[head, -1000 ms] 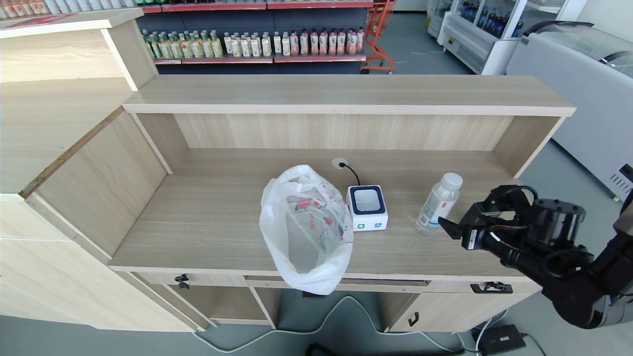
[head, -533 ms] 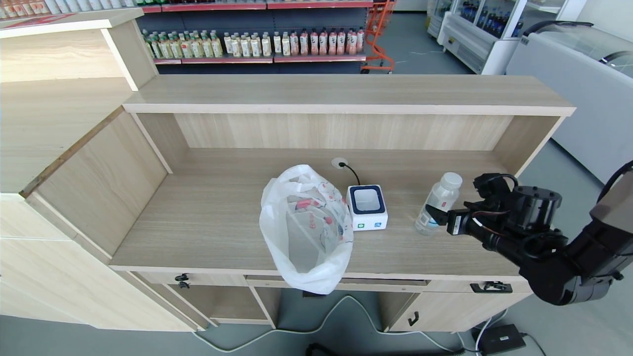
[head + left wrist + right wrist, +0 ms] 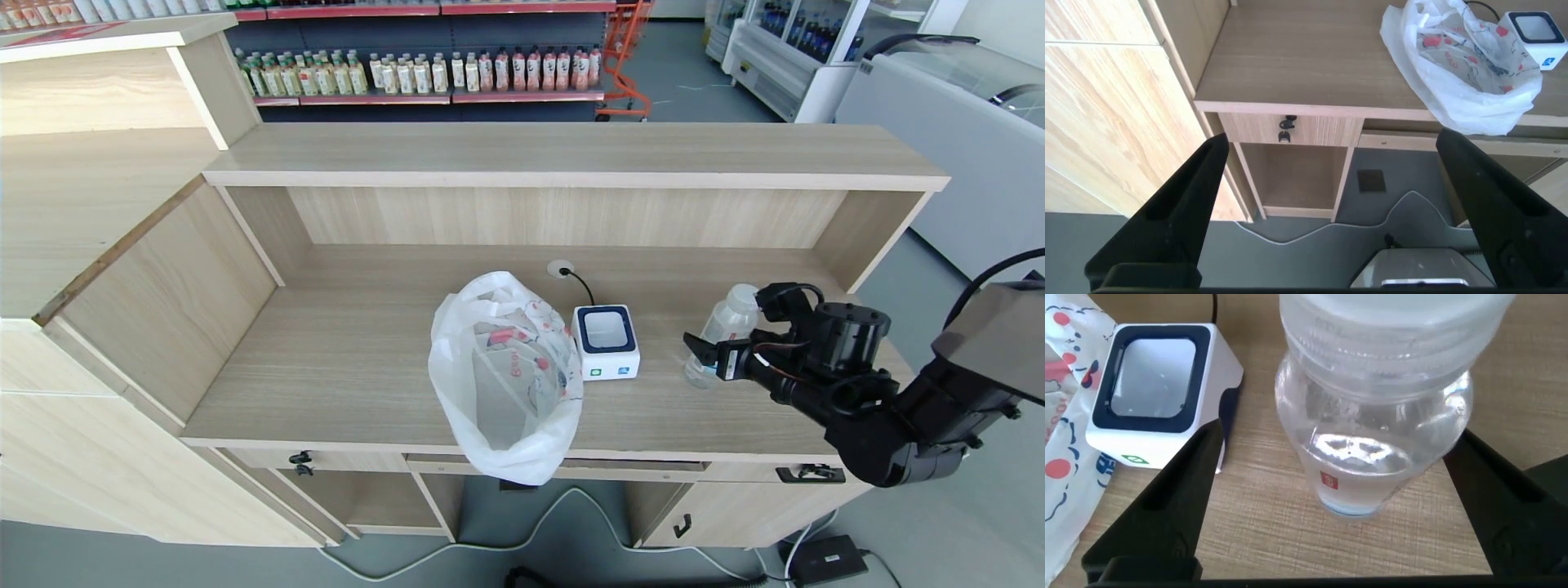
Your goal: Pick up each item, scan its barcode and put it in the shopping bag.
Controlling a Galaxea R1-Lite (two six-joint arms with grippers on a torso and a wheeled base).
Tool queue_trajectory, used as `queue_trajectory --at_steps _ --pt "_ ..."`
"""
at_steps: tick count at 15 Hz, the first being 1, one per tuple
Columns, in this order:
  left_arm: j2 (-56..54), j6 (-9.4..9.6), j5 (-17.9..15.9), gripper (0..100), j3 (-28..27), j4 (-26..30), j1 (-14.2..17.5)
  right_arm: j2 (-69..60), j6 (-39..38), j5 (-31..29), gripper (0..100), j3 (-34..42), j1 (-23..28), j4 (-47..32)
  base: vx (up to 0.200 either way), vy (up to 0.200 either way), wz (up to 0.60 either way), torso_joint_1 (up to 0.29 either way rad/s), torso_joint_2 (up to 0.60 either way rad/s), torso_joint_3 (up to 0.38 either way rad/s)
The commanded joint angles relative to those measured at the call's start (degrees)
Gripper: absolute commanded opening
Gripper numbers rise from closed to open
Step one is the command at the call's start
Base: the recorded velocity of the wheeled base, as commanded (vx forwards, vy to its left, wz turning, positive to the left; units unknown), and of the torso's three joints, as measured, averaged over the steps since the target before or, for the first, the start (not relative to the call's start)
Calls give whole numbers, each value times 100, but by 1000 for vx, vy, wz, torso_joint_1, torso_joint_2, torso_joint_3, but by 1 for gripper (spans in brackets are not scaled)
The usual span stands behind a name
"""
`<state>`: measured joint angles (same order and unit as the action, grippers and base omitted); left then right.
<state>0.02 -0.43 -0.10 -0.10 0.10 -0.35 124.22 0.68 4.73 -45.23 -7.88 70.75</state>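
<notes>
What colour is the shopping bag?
The shopping bag is white with red and dark prints, clearest in the right wrist view.

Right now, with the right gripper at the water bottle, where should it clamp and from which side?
Probably the straight body below the shoulder, coming in level from the robot's right. The water bottle stands upright on the counter, and the open right gripper has a finger on each side. The scanner sits apart on its left.

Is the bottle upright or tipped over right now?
Upright: the bottle stands on its base on the counter, cap uppermost, the open right pincer either side of it.
</notes>
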Motion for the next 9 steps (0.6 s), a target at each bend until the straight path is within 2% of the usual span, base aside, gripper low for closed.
queue_trajectory --at_steps 1,9 --pt "-2 -1 1 100 1 -1 0 120 11 2 100 -276 -4 -158 0 0 0 0 0 0" --pt "-2 -1 1 100 1 -1 0 480 28 2 100 -751 -4 -299 0 0 0 0 0 0"
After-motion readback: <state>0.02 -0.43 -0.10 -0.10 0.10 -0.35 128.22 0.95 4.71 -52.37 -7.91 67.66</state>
